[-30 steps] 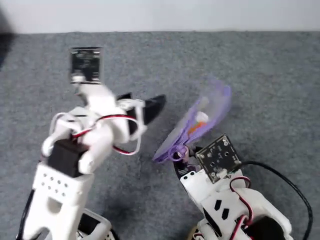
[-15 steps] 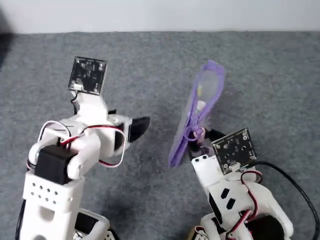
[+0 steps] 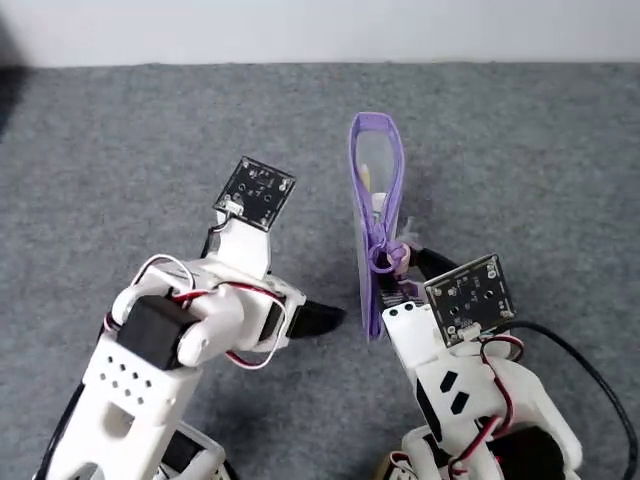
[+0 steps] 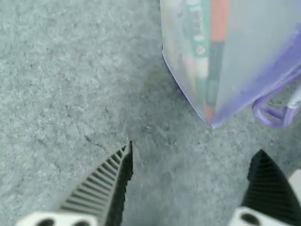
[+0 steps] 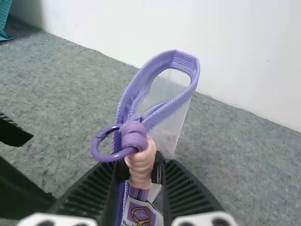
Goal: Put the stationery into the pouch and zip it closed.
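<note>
Pouch point(image 3: 378, 190) is held up in the air, edge up, just right of centre in the high view. Its long axis runs nearly straight up-down the frame, far end at upper middle, near end low at centre. It has clear walls & purple trim. Stationery point(image 4: 207, 42) is already inside: pens show thru the clear wall in the left wrist view, upper right of frame. The far part of the mouth gapes in an open loop, so the zip looks only partly shut (my read)

Right gripper point(image 3: 395, 280) is clamped on the pouch toward its near end, right at the zip pull point(image 5: 139, 157). In the right wrist view the jaws pinch the pull's pinkish bead and the pouch edge under it, w/ the purple ring point(image 5: 110, 141) sticking out to frame left

Left gripper point(image 3: 320, 318) is well above the grey mat point(image 3: 120, 150), just beside the pouch's near end on its frame-left side, not touching. Its jaws are wide apart w/ nothing btwn them. In its wrist view the pouch corner lies ahead, up & right

Key relation: the pull sits toward the near end, and the open stretch lies beyond it along the long axis, toward upper frame. So closing prob means dragging the pull that way while sth pins the pouch. The left arm is the free one & nearest that corner, and the pouch presents side-on to it. Risk: pouch looks floppy in the air, may tip or buckle under the pull
</note>
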Controlling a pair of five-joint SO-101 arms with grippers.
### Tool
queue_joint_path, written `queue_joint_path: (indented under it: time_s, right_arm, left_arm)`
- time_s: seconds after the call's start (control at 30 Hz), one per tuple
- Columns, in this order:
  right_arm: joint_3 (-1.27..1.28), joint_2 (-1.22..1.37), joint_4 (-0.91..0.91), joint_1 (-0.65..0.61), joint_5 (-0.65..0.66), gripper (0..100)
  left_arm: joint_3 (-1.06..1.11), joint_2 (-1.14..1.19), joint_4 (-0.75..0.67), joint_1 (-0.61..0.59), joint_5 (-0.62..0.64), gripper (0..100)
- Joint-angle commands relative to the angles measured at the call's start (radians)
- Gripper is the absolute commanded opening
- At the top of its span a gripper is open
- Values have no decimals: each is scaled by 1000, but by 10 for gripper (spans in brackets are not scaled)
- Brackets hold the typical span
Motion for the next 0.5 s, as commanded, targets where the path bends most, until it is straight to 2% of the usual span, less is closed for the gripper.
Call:
queue_joint_path:
  time_s: [0.0,0.2,0.47]
  right_arm:
    - [-6,1,-16,12,-9,7]
    - [-6,1,-15,12,-6,7]
    - [-14,-5,41,7,-6,7]
  left_arm:
    - [22,-25,-92,-48,-15,372]
    - [65,-18,-230,-175,-17,372]
    - [111,-17,-394,-181,68,371]
